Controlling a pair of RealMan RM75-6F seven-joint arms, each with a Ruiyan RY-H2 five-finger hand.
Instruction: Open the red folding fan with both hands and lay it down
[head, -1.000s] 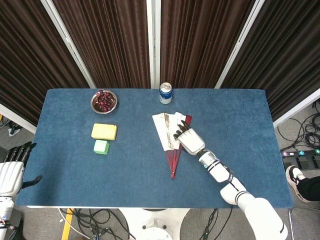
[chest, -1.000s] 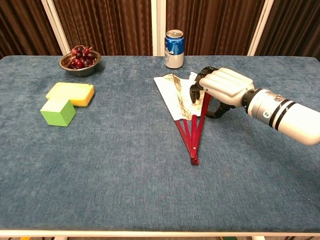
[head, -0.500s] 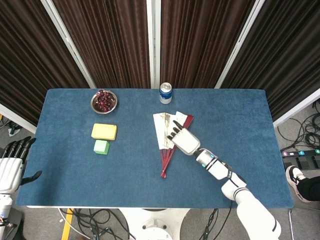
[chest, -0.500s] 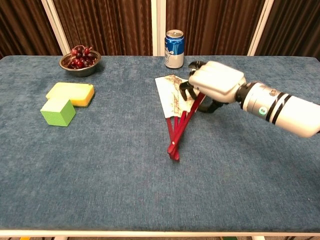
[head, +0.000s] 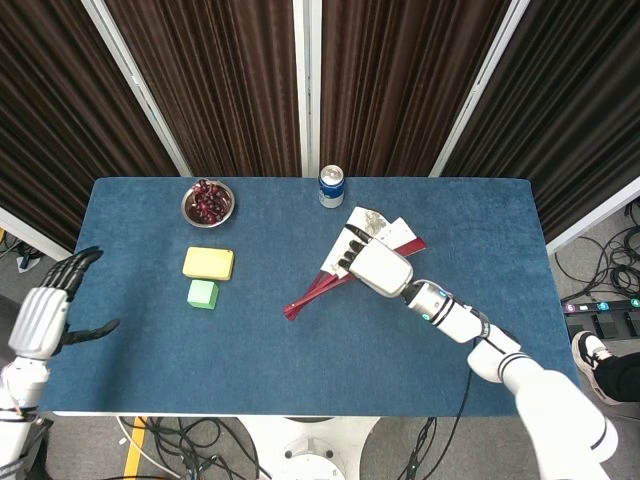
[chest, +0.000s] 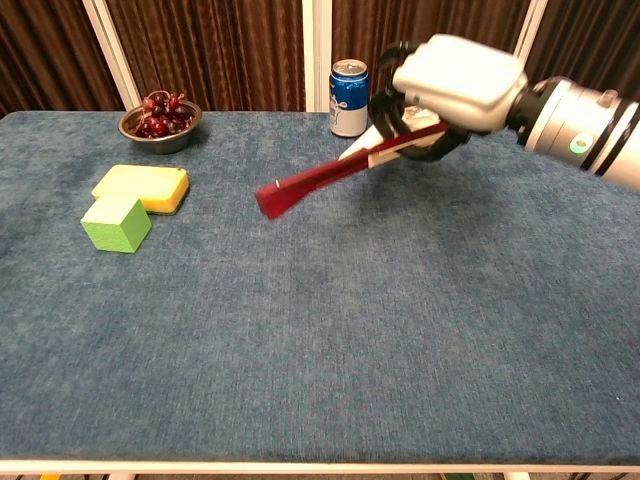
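Red fan (chest: 330, 175), blue table (chest: 300, 330)

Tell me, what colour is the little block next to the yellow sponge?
Green. The block shows best in the chest view.

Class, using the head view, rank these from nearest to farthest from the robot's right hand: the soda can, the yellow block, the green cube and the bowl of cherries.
From the right hand:
1. Soda can, just behind it, near the table's far edge.
2. Yellow block, out to its left.
3. Green cube and bowl of cherries, both far left; too close to call.
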